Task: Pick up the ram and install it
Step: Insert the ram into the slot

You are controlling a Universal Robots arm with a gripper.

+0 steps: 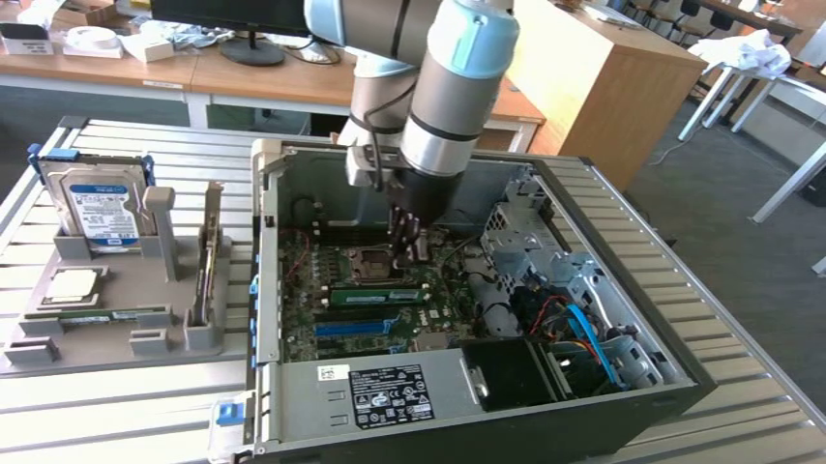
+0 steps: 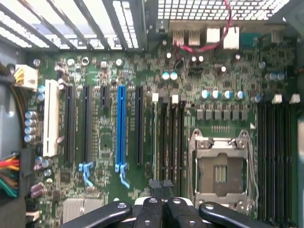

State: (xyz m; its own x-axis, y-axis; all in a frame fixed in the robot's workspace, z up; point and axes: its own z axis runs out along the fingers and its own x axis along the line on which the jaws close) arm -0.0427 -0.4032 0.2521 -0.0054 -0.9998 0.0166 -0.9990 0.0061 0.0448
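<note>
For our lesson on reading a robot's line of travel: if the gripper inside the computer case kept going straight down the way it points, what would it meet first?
Probably the motherboard: the gripper points down at the black memory slots beside the open processor socket. Depth is unclear, so which slot is uncertain.

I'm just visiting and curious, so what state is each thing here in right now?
Computer case: lying flat, side open.
Ram: sitting along a motherboard slot.
Processor socket: empty.
Blue slot: empty.
Gripper: jaws shut, nothing between them, over the memory slots.
Hard drive: upright in the grey tray.
</note>
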